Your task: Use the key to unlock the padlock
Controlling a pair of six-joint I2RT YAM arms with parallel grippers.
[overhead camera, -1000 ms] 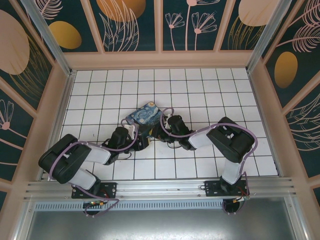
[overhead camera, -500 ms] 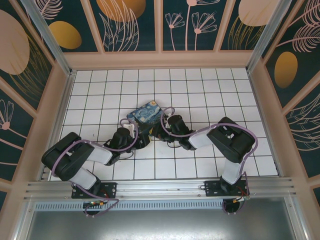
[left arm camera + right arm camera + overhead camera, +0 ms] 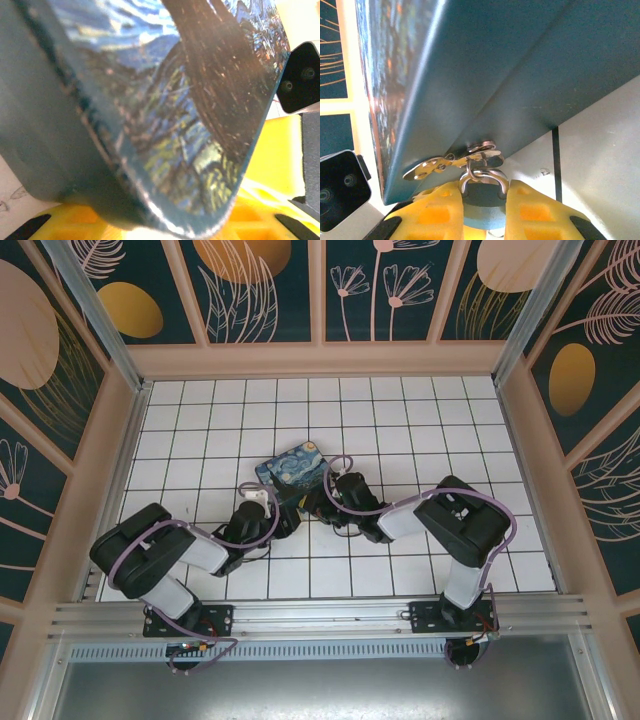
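Padlock (image 3: 482, 200) hangs by its shackle from a metal hasp (image 3: 445, 162) on the plain blue side of the box (image 3: 520, 75), at the box's near edge, mid-floor (image 3: 400, 420). Right gripper (image 3: 483, 189) is nearly closed, its yellow fingers (image 3: 440, 210) pressed against either side of the dark blue lock body. Left gripper (image 3: 165, 234) sits just left of it, close up against the box's painted face. Its jaws look partly apart, but whether they pinch the box I cannot tell.
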